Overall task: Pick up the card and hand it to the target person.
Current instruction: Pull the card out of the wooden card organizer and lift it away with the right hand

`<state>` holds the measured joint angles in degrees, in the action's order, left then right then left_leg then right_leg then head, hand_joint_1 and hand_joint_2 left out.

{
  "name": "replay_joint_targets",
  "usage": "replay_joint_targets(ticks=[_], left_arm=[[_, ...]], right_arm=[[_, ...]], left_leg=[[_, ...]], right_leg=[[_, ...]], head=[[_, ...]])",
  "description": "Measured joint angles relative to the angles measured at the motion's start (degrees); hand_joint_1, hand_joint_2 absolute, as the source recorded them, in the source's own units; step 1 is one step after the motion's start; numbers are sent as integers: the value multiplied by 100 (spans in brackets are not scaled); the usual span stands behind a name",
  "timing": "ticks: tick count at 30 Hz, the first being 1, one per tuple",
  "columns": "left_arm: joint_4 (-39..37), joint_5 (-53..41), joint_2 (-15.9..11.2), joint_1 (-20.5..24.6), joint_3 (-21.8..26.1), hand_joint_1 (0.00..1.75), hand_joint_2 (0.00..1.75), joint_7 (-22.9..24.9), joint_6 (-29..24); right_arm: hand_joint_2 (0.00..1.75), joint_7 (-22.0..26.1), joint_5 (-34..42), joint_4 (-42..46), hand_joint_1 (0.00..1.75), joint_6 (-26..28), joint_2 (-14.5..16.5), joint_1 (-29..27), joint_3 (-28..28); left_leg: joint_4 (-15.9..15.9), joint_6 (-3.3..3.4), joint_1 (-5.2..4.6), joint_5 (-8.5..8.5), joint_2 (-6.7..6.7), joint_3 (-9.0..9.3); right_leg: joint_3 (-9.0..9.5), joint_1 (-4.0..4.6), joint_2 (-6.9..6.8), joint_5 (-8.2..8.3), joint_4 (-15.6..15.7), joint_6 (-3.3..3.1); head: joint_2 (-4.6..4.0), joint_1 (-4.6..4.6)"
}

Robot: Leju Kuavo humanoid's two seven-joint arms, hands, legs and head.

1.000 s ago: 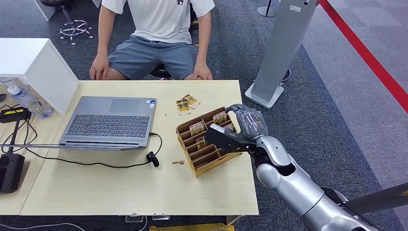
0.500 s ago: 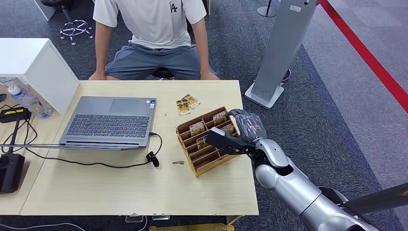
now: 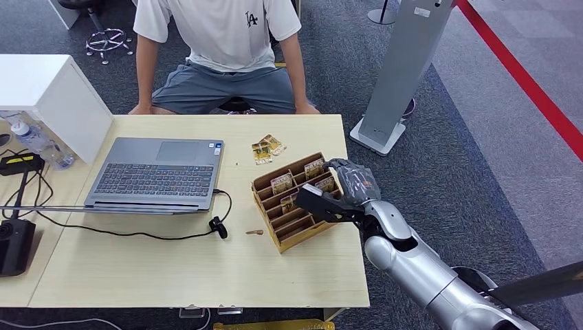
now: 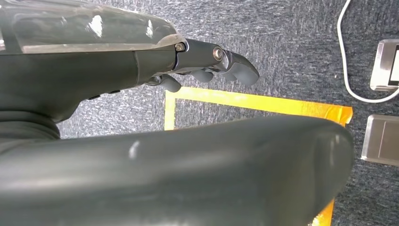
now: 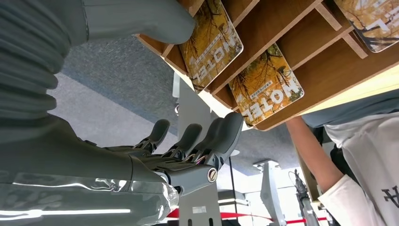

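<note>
Right hand at wooden card rack, frame centre, fingers apart, empty; card beside fingertips. Left hand empty, fingers loosely extended.

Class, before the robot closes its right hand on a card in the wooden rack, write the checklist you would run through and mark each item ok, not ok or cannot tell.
1. Right robot hand is at the wooden rack: ok, it sits at the rack's far right corner.
2. Right robot hand holds nothing: ok, the wrist view shows its fingers apart and bare.
3. Cards within reach: ok, a hotel card stands in the slot next to the fingertips.
4. Fingers touch that card: cannot tell, the contact is too close to judge.
5. Person ready to receive: not ok, both their hands rest by their knees.
6. Left robot hand out of the way: ok, it hangs over the floor.
</note>
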<state>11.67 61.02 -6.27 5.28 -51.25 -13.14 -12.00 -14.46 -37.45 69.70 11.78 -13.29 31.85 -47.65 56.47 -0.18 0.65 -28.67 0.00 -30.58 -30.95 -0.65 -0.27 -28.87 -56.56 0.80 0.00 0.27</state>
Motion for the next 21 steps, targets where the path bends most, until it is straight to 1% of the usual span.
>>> replay_joint_targets(ticks=[6,12,18,21], left_arm=[[0,16,0,0,-16,0,0,0,0],[0,34,0,0,-42,0,0,0,-1],[0,52,0,0,-46,0,0,5,-2],[0,63,0,0,-48,0,0,5,-3]], right_arm=[[175,6,-10,-51,78,-4,2,-6,0],[175,1,-13,-61,72,-11,1,-22,0],[175,-17,-10,-61,73,-15,2,-58,0],[175,-21,-8,-61,76,-19,3,-77,0]], left_leg=[[0,0,0,0,0,1],[0,0,0,0,0,1],[0,0,0,0,0,1],[0,0,0,0,0,1]], right_leg=[[0,0,0,0,0,0],[0,0,0,0,0,0],[0,0,0,0,0,0],[0,0,0,0,0,0]], head=[[0,-1],[0,-1],[0,-1],[0,-1]])
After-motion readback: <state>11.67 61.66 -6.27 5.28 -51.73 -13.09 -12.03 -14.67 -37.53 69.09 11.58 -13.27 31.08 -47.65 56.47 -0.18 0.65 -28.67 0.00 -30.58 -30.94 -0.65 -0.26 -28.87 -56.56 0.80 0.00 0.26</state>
